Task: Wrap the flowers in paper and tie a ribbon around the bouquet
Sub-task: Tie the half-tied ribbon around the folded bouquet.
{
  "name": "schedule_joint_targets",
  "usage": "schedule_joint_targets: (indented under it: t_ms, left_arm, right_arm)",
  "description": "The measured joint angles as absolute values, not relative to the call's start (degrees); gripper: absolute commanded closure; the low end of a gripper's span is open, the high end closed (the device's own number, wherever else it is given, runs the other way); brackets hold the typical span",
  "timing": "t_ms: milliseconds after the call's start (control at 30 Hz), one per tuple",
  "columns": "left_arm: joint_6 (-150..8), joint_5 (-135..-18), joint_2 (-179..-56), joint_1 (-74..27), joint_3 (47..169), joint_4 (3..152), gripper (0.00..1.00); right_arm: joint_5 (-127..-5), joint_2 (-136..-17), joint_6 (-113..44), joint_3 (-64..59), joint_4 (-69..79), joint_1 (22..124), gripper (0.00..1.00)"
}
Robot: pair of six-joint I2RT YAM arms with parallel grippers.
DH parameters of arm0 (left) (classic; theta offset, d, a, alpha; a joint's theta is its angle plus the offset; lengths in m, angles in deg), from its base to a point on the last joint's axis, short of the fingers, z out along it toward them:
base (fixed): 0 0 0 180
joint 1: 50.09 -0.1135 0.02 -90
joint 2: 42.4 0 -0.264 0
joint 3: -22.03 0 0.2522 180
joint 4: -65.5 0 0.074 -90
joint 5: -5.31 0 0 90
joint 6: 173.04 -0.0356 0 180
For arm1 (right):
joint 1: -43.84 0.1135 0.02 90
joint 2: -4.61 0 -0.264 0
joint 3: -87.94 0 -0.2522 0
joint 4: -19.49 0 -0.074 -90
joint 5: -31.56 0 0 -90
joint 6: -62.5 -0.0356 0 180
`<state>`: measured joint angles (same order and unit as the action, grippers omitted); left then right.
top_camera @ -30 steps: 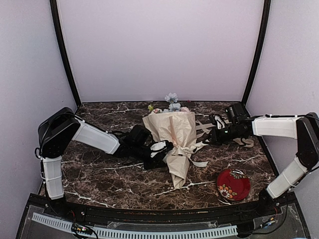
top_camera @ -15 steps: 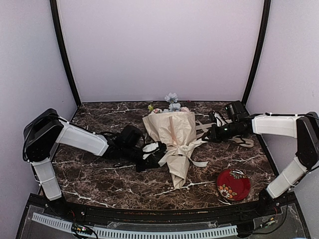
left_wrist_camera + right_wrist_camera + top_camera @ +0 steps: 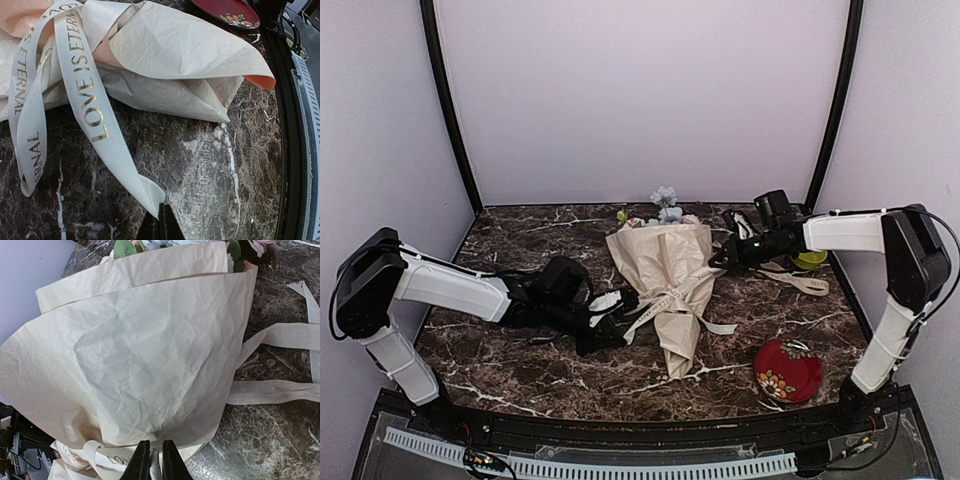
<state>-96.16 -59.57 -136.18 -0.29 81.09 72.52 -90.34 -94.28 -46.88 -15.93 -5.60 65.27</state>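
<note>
Ribbon (image 3: 95, 120) end clamped in my left gripper (image 3: 160, 221), left of the bouquet (image 3: 670, 270); right gripper (image 3: 156, 460) opposite, grip I cannot tell.

The bouquet (image 3: 672, 290) lies at the centre of the bench (image 3: 510, 370), wide end to the rear and narrow end to the front. The flowers (image 3: 665, 206) project from the wide end. The ribbon (image 3: 672, 300) encircles the bouquet at its waist. One strand runs left to the left end effector (image 3: 161, 220), just left of the bouquet, and loose strands lie on the bench to the right. The right end effector (image 3: 718, 258) sits just right of the wide end. A dish (image 3: 788, 370) lies front right, well apart from the bouquet. A small round object (image 3: 810, 260) lies behind the loose strands.
</note>
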Motion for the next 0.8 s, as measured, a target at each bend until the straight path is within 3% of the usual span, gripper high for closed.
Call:
schedule_joint_targets:
  t_ms: [67, 200, 367, 533, 800]
  left_arm:
    - [-95.79, -59.61, -135.28, -0.24, 80.46, 73.11, 1.00]
    - [-95.24, -59.61, -134.84, 0.11, 80.15, 74.22, 1.00]
    - [-94.52, -59.64, -134.84, 0.61, 79.21, 75.07, 1.00]
    - [-94.33, -59.88, -134.84, 0.63, 78.71, 75.36, 1.00]
    - [-94.39, -59.90, -134.84, 0.65, 78.86, 75.73, 1.00]
  right_arm:
    - [-90.76, -95.61, -46.99, -15.04, -5.14, 65.14, 0.68]
    - [-91.72, -96.05, -46.00, -13.70, -5.04, 65.14, 0.53]
    - [-90.21, -92.79, -44.08, -14.84, -6.41, 65.14, 0.48]
    - [-87.00, -83.50, -43.40, -23.38, -9.80, 65.38, 0.47]
    - [-77.71, -83.92, -39.97, -29.96, -17.56, 75.61, 0.28]
